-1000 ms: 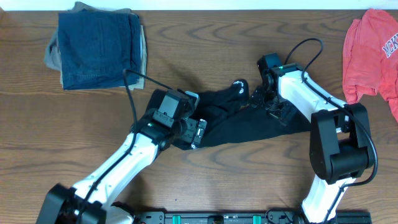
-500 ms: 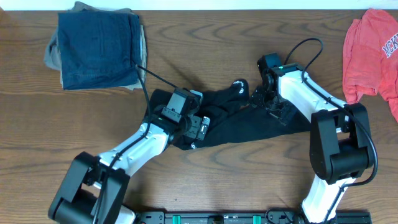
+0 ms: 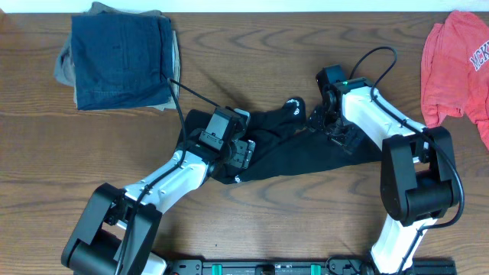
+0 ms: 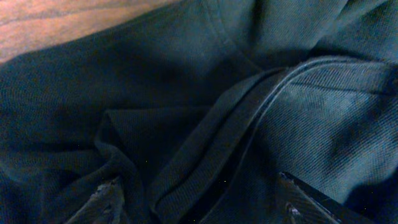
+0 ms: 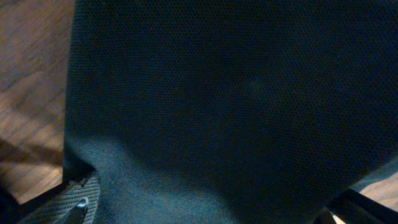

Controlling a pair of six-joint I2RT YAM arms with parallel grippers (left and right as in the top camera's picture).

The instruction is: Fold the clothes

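Observation:
The clothes, a black garment [image 3: 298,153] with small white logos, lie crumpled in the middle of the wooden table [image 3: 252,69]. My left gripper [image 3: 243,153] is down on its left end. In the left wrist view its fingertips [image 4: 107,198] stand wide apart with raised folds and a seam of the black fabric [image 4: 205,124] between them; the left gripper [image 4: 205,202] is open. My right gripper [image 3: 336,134] is on the garment's upper right edge. In the right wrist view flat black fabric [image 5: 224,99] fills the gap of the open right gripper [image 5: 211,208].
A folded dark-blue denim and tan pile [image 3: 118,57] lies at the back left. A coral-red shirt [image 3: 458,65] lies at the back right edge. The left arm's cable [image 3: 179,99] loops above the table near the pile.
My left arm has swung so that its gripper sits a little further right on the garment's left end, and its jaws have narrowed slightly. The right arm has not moved.

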